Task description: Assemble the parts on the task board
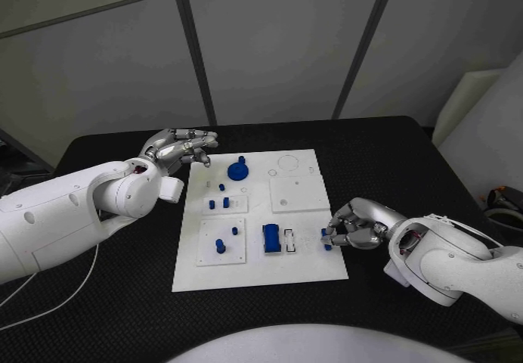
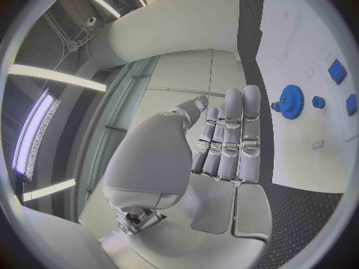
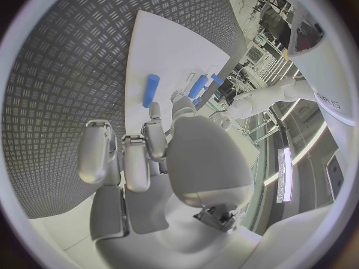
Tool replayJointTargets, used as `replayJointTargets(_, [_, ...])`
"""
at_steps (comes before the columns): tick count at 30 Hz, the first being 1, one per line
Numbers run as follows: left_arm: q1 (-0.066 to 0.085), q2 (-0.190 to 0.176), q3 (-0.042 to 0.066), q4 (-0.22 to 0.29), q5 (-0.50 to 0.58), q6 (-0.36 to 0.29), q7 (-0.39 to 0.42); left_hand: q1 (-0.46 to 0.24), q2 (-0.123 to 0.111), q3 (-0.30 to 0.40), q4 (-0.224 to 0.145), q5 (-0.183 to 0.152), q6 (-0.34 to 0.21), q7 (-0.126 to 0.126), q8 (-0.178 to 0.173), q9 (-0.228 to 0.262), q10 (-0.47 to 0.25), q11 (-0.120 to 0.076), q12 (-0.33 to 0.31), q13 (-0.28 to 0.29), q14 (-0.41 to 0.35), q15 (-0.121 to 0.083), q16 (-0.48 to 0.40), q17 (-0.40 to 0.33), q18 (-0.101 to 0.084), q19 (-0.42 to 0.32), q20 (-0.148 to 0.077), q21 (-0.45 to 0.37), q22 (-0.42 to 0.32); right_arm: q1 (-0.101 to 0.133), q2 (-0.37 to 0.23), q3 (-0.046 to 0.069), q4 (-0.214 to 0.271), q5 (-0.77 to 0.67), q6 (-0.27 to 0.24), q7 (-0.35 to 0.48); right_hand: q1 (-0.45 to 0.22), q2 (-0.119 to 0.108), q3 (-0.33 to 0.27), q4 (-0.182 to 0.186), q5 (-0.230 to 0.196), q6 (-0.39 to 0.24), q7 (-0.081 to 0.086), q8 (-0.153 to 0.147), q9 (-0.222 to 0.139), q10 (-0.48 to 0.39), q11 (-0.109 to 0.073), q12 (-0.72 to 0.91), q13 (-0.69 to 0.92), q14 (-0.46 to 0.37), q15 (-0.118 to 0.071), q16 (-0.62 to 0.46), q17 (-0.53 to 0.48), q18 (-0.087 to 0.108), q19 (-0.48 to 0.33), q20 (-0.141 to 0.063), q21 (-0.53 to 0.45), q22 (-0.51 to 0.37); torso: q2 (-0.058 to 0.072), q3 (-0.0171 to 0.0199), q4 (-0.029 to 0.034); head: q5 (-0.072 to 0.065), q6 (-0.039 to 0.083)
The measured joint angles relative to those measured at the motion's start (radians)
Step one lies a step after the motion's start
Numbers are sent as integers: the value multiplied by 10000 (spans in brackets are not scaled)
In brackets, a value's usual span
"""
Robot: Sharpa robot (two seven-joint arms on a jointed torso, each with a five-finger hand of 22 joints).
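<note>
The white task board [image 1: 311,265] lies mid-table with several blue parts on it: a gear [image 1: 239,168], small pegs [image 1: 226,202] and a block [image 1: 270,237]. My right hand [image 1: 354,224] hovers at the board's right edge, fingers curled toward a small blue bar [image 1: 327,239]. In the right wrist view that bar [image 3: 151,89] lies flat on the board [image 3: 172,48] just past my fingertips [image 3: 153,110], with nothing in the palm. Beside the board's far left corner is my left hand [image 1: 180,147], fingers straight and holding nothing. The left wrist view shows the gear [image 2: 289,101] beyond my left hand [image 2: 224,137].
The board carries raised white sub-plates [image 1: 298,193] and a white slot [image 1: 290,240] next to the block. Black table [image 1: 414,159] surrounds the board. A thin cable [image 1: 66,291] trails over the table's near left. A pale panel [image 1: 480,98] stands past the far right edge.
</note>
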Motion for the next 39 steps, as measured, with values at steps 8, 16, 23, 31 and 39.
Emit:
replayJointTargets(8, [-8, -7, 0, 5, 0, 0, 0, 0, 0, 0, 0, 0, 0, 0, 0, 0, 0, 0, 0, 0, 0, 0, 0, 0, 0, 0, 0, 0, 0, -7, 24, -3, -102, -1186, 61, -412, -87, -86, -261, 205, 0, 257, -67, -117, 16, 112, -7, 285, 80, 1, -2, 0, 0, 0, 0, 0, 0, 0, 6, 7, 0, -128, -20])
replayJointTargets(16, [-22, -7, 0, 7, 0, 2, 0, 0, 0, 0, 0, 0, 0, 0, 0, 0, 0, 0, 0, 0, 0, 0, 0, 0, 0, 0, 0, 0, 0, -10, 230, -4, -268, -1872, 198, -830, -294, -294, -518, 462, 0, 327, -70, -246, 46, 216, -111, 243, 73, 0, -3, 0, 7, 1, 1, 0, 0, -1, 6, 9, 0, -175, -21])
replayJointTargets(23, [-28, -14, 0, 10, 0, 2, 0, 0, 0, 0, 0, 0, 0, 0, 0, 0, 0, 0, 0, 1, 0, 0, 0, 1, 0, 0, 0, 0, 1, -6, 499, 10, -457, -2173, 572, -1163, -426, -317, -698, 642, -84, 352, -61, -309, 138, 193, -89, 144, 22, 0, -3, -44, 7, 0, 1, 0, 0, -1, 12, 6, 12, -175, -51])
replayJointTargets(31, [-34, -18, 0, 4, 0, 5, 0, 0, 0, 0, 0, 0, 0, 0, 0, 0, 0, 0, 0, 0, 0, 0, 0, 1, 0, 0, 0, 0, 1, 39, 646, 49, -485, -2454, 949, -1379, -426, -318, -755, 699, -200, 517, -130, -232, 210, 193, -89, 144, 41, 0, -3, -44, 5, 1, 1, 0, 0, -1, 10, 3, 13, -148, -76])
replayJointTargets(39, [-47, -17, 0, -1, -1, 9, -1, 0, 0, 0, 0, 0, 0, 0, 0, 0, 0, 0, 0, 0, 0, 0, 0, 1, 0, 0, 0, 0, 1, 54, 829, 67, -512, -2698, 1248, -1466, 315, -419, -615, 312, -681, 661, -206, -174, 387, 141, -113, 146, 110, -11, -66, -41, 5, 1, 39, -38, 0, -1, 1, -2, 12, -141, 0])
